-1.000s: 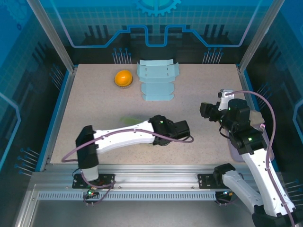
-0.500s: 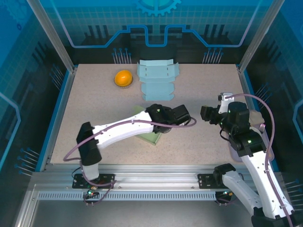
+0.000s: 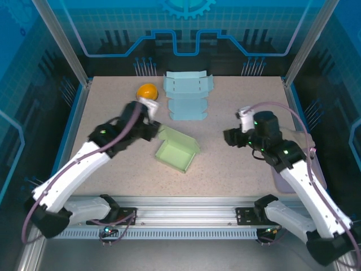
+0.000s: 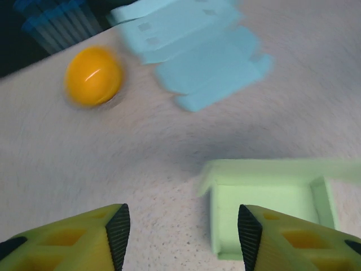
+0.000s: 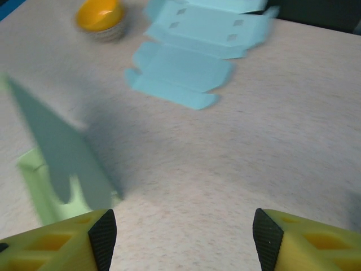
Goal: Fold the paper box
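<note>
A green paper box [image 3: 176, 148] lies mid-table, its walls folded up and its lid flap raised at the far side. It also appears in the left wrist view [image 4: 271, 197] and the right wrist view [image 5: 59, 169]. A flat light-blue paper box blank [image 3: 188, 97] lies unfolded at the back [image 4: 197, 51] [image 5: 189, 56]. My left gripper [image 3: 151, 129] hovers just left of the green box, open and empty [image 4: 180, 231]. To the right of that box, my right gripper [image 3: 230, 137] is open over bare table [image 5: 180, 237].
An orange ball-like object [image 3: 148, 92] sits at the back left, beside the blue blank [image 4: 93, 75] [image 5: 100, 14]. A pale mat [image 3: 315, 162] lies at the table's right edge. Metal frame posts stand at the back corners.
My left arm has swung back left off the green box and its jaws have opened, leaving the box uncovered. My right gripper has moved left toward the box.
</note>
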Tool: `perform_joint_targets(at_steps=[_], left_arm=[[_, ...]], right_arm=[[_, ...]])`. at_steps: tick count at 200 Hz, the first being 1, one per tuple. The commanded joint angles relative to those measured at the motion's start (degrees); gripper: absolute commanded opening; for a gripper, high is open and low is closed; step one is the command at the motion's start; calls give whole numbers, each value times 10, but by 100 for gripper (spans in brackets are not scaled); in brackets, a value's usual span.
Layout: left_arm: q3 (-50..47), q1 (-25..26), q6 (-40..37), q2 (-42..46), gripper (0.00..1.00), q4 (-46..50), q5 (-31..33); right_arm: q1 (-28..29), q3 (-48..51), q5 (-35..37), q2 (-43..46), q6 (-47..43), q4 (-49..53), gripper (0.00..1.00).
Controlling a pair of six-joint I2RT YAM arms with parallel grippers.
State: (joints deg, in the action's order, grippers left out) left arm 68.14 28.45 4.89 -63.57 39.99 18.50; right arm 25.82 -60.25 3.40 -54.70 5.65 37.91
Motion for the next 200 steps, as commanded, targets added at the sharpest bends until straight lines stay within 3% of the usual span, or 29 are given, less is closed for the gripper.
perform_joint_targets(at_steps=[1, 20, 46, 83, 123, 142, 173, 200], left_arm=[[-93, -127, 219, 48, 58, -60, -167], [-160, -204, 279, 53, 59, -109, -248], [-199, -249, 320, 39, 61, -149, -274], [-183, -257, 333, -1, 67, -171, -274], [-114, -256, 382, -88, 71, -138, -301], [-78, -245, 404, -129, 72, -126, -320], [-31, -202, 425, -182, 72, -105, -319], [1, -163, 438, -217, 72, -79, -321]], right_arm=[[86, -90, 0, -88, -98, 57, 67], [137, -157, 5, -177, -137, 86, 67], [179, -225, 15, -281, -172, 111, 66], [207, -289, 47, -392, -201, 140, 65], [219, -308, 74, -441, -235, 143, 58], [227, -304, 76, -447, -261, 133, 48], [247, -278, 95, -437, -306, 96, 17], [258, -243, 118, -414, -354, 48, 7]])
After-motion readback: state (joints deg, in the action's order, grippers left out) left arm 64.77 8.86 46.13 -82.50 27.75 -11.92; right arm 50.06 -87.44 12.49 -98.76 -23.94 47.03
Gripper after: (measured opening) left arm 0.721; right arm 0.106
